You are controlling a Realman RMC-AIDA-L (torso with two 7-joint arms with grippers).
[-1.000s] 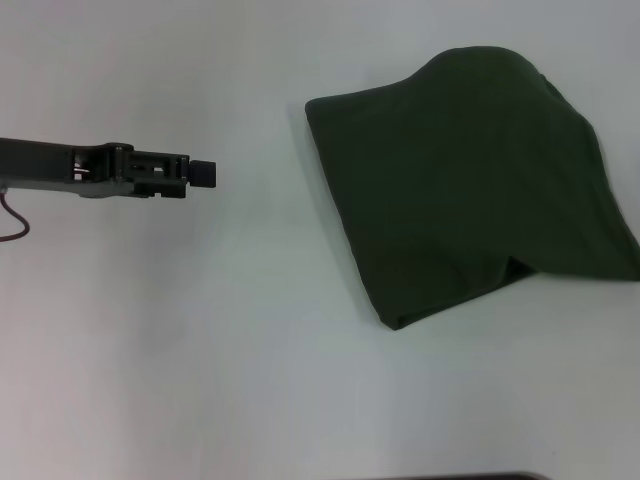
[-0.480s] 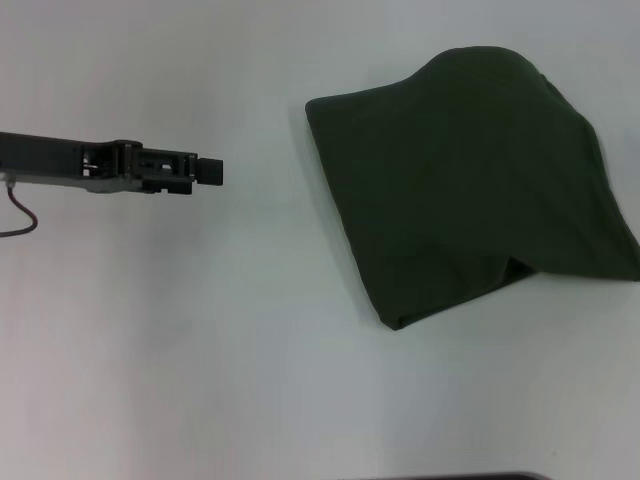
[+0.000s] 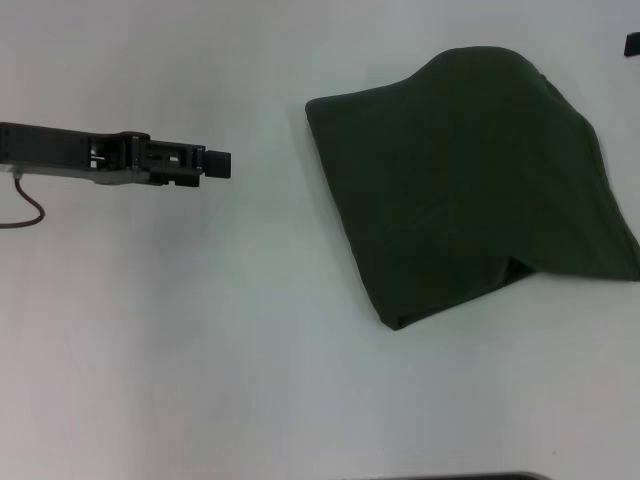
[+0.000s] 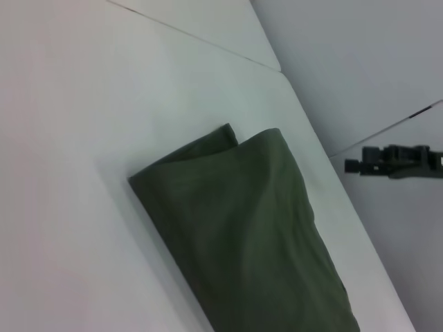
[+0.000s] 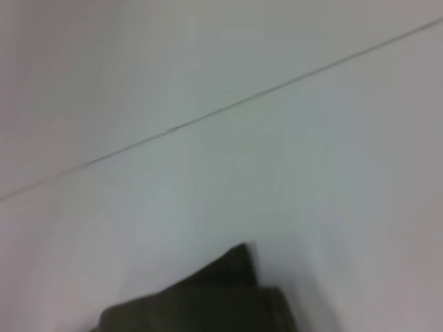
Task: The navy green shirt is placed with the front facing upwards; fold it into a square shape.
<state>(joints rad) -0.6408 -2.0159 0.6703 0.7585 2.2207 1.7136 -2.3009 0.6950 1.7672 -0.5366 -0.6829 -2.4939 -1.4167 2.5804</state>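
Dark olive cotton, the navy green shirt lies folded into a rough, lumpy bundle on the white table, toward the robot's right. The left gripper hovers well apart from it, fingers apparently closed on nothing. The right gripper barely shows; I cannot tell its state. Folding looks nearly done; next likely calls for squaring the edges.

The navy green shirt is dark green and folded up into a rough square with a rounded top. It lies flat on the white table in the upper right of the head view. One bottom corner is tucked under.
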